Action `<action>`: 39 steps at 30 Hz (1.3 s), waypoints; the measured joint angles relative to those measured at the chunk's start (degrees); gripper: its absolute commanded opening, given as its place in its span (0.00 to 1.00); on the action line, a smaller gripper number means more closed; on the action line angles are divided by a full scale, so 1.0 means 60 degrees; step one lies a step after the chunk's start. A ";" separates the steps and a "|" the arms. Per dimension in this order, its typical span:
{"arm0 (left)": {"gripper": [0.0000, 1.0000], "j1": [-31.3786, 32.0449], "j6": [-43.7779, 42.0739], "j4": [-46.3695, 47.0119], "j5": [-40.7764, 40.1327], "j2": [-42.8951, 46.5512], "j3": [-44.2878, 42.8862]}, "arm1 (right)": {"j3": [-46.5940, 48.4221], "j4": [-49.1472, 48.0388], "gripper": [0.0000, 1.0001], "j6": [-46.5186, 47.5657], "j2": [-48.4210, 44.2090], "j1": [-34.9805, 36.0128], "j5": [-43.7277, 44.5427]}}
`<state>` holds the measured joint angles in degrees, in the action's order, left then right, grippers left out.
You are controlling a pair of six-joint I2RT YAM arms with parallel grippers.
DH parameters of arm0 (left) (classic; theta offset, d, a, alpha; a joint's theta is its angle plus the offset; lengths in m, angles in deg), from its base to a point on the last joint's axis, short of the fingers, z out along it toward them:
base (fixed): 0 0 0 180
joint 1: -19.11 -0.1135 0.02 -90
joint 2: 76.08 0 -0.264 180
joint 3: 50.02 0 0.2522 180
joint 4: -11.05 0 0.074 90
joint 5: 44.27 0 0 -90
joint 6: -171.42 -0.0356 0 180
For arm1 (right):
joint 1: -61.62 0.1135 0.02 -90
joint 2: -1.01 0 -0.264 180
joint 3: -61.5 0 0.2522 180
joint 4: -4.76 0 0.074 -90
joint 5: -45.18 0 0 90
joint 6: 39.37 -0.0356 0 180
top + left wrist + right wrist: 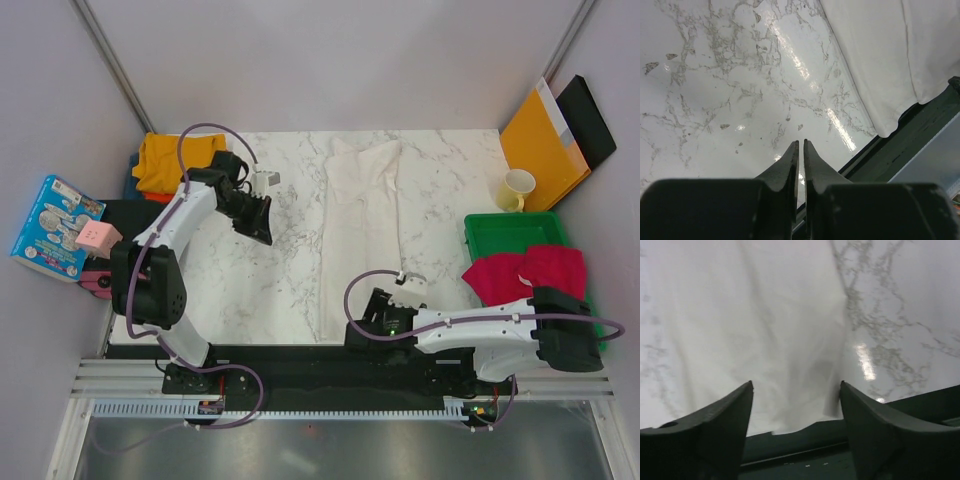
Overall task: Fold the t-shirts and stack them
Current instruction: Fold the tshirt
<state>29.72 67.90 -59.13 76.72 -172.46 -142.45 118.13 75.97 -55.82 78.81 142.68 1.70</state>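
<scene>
The white t-shirt [360, 235] lies folded into a long strip down the middle of the marble table, its hem at the near edge. My right gripper [353, 332] is open, low at that hem, its jaws [796, 385] straddling the shirt's near right corner [765, 325] with nothing between them. My left gripper [262, 234] is shut and empty above bare marble, left of the strip; the tips [800, 143] point toward the shirt's edge [890, 55]. The mustard yellow shirt [175, 160] sits folded at the far left on orange and blue cloth. The crimson-pink shirt [525, 272] lies bunched on the green tray.
A green tray [505, 228] stands at the right with a yellow mug [516, 189] behind it. An orange-yellow envelope [540, 135] and a black folder [590, 118] lean at the back right. A blue packet [52, 226] and a pink box [98, 237] sit off the left edge.
</scene>
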 measured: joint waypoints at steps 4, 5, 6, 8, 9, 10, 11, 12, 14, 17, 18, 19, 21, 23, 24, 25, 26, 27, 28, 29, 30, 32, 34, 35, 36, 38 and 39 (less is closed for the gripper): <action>0.17 0.0000 0.0011 0.0015 0.0270 0.0000 -0.0270 | 0.1494 0.0076 0.90 0.0776 0.0015 0.0153 0.0874; 0.17 0.0004 0.0029 -0.0029 0.0346 -0.0051 -0.0503 | 0.1883 0.0087 0.90 0.1013 0.0040 0.0131 0.1096; 0.17 0.0004 0.0058 -0.0058 0.0393 -0.0142 -0.0816 | 0.2248 0.0109 0.90 0.1191 0.0062 0.0091 0.1290; 0.16 0.0044 0.0178 0.0004 0.0448 -0.0568 -0.1789 | 0.2816 0.0160 0.89 0.1512 0.0076 -0.0015 0.1599; 0.16 0.0076 0.0288 0.0073 0.0488 -0.0991 -0.2495 | 0.3027 0.0240 0.88 0.1657 0.0066 -0.0095 0.1752; 0.15 0.0120 0.0361 0.0175 0.0525 -0.1293 -0.2922 | 0.3158 0.0310 0.84 0.1778 0.0022 -0.0175 0.1894; 0.15 0.0153 0.0455 0.0189 0.0539 -0.1752 -0.3523 | 0.3224 0.0364 0.80 0.1920 -0.0051 -0.0248 0.2014; 0.14 0.0208 0.0528 0.0211 0.0525 -0.2215 -0.4033 | 0.3249 0.0441 0.75 0.2062 -0.0168 -0.0302 0.2116; 0.11 0.0386 0.0699 0.0277 0.0350 -0.3483 -0.5508 | 0.3253 0.0616 0.54 0.2262 -0.0441 -0.0372 0.2269; 0.05 0.0871 0.0838 0.0240 -0.0131 -0.5482 -0.7686 | 0.3264 0.1111 0.23 0.2419 -0.1005 -0.0408 0.2514; 0.03 0.1064 0.0845 0.0270 -0.0277 -0.6131 -0.8415 | 0.3268 0.1239 0.22 0.2459 -0.1137 -0.0415 0.2524; 0.03 0.1239 0.0845 0.0295 -0.0423 -0.6590 -0.8932 | 0.3286 0.1410 0.23 0.2422 -0.1249 -0.0430 0.2565; 0.03 0.1708 0.0827 0.0397 -0.0838 -0.7402 -0.9734 | 0.3333 0.1752 0.28 0.2386 -0.1402 -0.0481 0.2601; 0.04 0.2102 0.0812 0.0539 -0.1089 -0.7759 -0.9941 | 0.3362 0.2040 0.32 0.2379 -0.1490 -0.0535 0.2630; 0.04 0.2295 0.0805 0.0645 -0.1169 -0.7861 -0.9959 | 0.3370 0.2178 0.34 0.2382 -0.1526 -0.0579 0.2630; 0.05 0.2503 0.0787 0.0758 -0.1224 -0.7956 -1.0018 | 0.3377 0.2299 0.36 0.2390 -0.1563 -0.0641 0.2626; 0.06 0.2656 0.0761 0.0841 -0.1286 -0.8040 -1.0087 | 0.3381 0.2397 0.37 0.2390 -0.1592 -0.0707 0.2619; 0.06 0.2805 0.0699 0.0973 -0.1359 -0.8087 -1.0138 | 0.3381 0.2470 0.40 0.2393 -0.1628 -0.0769 0.2616; 0.07 0.2929 0.0627 0.1042 -0.1392 -0.8142 -1.0185 | 0.3384 0.2550 0.41 0.2401 -0.1665 -0.0823 0.2612; 0.07 0.3045 0.0557 0.1111 -0.1446 -0.8200 -1.0251 | 0.3384 0.2619 0.43 0.2415 -0.1698 -0.0874 0.2608; 0.08 0.3118 0.0503 0.1202 -0.1537 -0.8247 -1.0295 | 0.3384 0.2667 0.43 0.2422 -0.1723 -0.0903 0.2601; 0.09 0.3293 0.0401 0.1337 -0.1851 -0.8455 -1.0433 | 0.3410 0.2794 0.44 0.2422 -0.1763 -0.0933 0.2557; 0.09 0.3388 0.0379 0.1399 -0.2106 -0.8692 -1.0535 | 0.3457 0.2892 0.45 0.2415 -0.1800 -0.0933 0.2543; 0.09 0.3428 0.0379 0.1406 -0.2259 -0.8856 -1.0586 | 0.3493 0.2925 0.46 0.2397 -0.1821 -0.0933 0.2535; 0.10 0.3439 0.0382 0.1392 -0.2375 -0.8976 -1.0593 | 0.3526 0.2954 0.46 0.2379 -0.1861 -0.0933 0.2532; 0.10 0.3421 0.0382 0.1282 -0.2565 -0.9235 -1.0601 | 0.3599 0.3016 0.47 0.2328 -0.1978 -0.0933 0.2521; 0.10 0.3381 0.0386 0.1300 -0.2539 -0.9289 -1.0670 | 0.3639 0.3042 0.47 0.2299 -0.2033 -0.0933 0.2521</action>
<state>50.01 70.22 -51.33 61.48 -228.20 -206.47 139.96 94.22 -42.03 66.61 137.08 16.82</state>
